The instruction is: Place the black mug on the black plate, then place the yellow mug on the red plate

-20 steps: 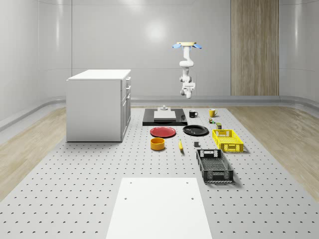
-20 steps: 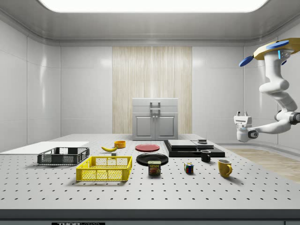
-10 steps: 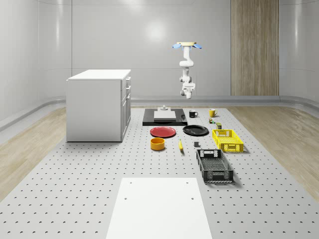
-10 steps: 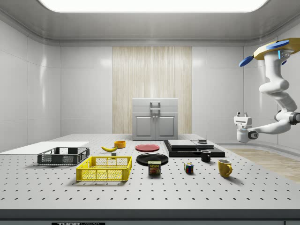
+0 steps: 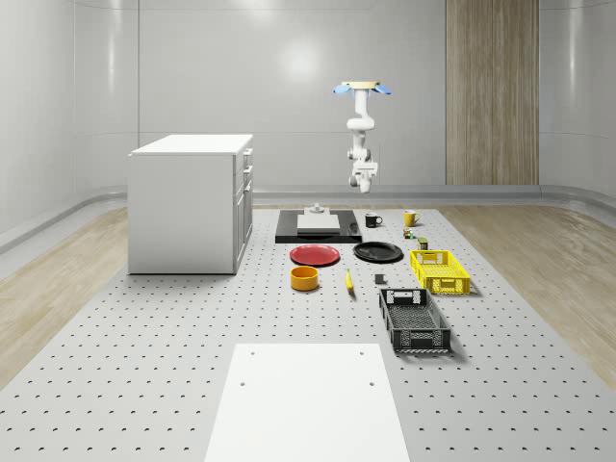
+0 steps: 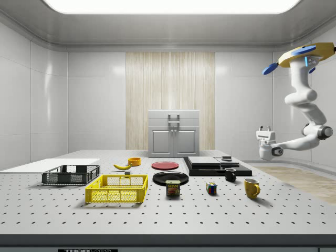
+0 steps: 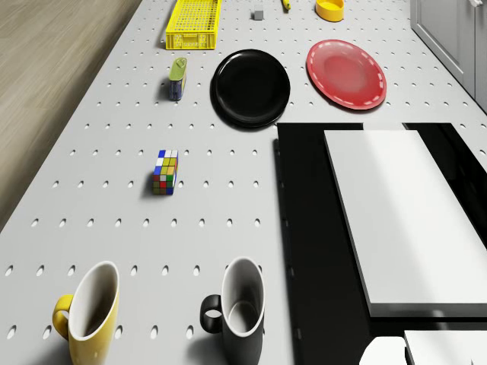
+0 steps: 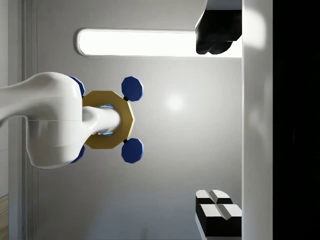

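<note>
Table [image 6: 157, 220]: bears all items. Drone [image 6: 300, 54]: hovering past the far end. Gripper [image 6: 264, 129]: pointing up, fingers spread, empty. Black plate [image 7: 250, 87], red plate [image 7: 346, 73]: bare. Black mug [image 7: 242, 308], yellow mug [image 7: 90, 312]: side by side on table.

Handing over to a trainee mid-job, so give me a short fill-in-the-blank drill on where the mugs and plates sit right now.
1. The black mug stands on the ____, not on a plate.
2. The black plate lies beside the ____ plate.
3. The Rubik's cube lies between the black plate and the ____ mug.

Missing words: table; red; yellow
</note>
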